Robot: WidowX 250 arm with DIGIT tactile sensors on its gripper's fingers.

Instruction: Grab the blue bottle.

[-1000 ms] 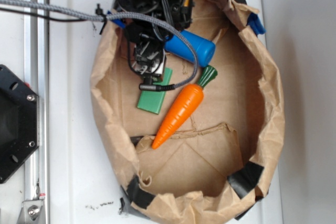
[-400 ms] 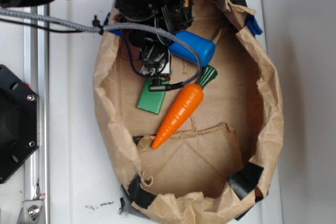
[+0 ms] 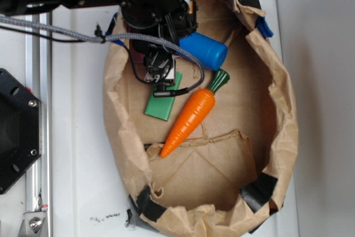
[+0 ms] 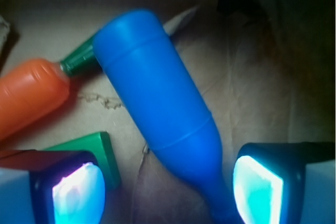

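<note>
The blue bottle (image 3: 204,49) lies on its side inside the brown paper bag (image 3: 283,115), near the bag's top. In the wrist view the blue bottle (image 4: 157,103) runs diagonally, its narrow neck passing between my two pads, closer to the right pad. My gripper (image 4: 168,192) is open, with both pads apart from the bottle. From the exterior view, the gripper (image 3: 161,67) hangs over the bottle's neck end, and the arm hides that end.
An orange carrot (image 3: 189,119) with a green top lies just below the bottle. A flat green block (image 3: 163,102) rests beside the gripper, under the left pad (image 4: 73,195). The bag's crumpled walls rise all around. Blue tape (image 3: 264,26) sits on the bag's rim.
The gripper has shifted slightly sideways and lower into the bag over the bottle's neck. The bag's rim has been pushed and changed shape. The bottle has barely moved.
</note>
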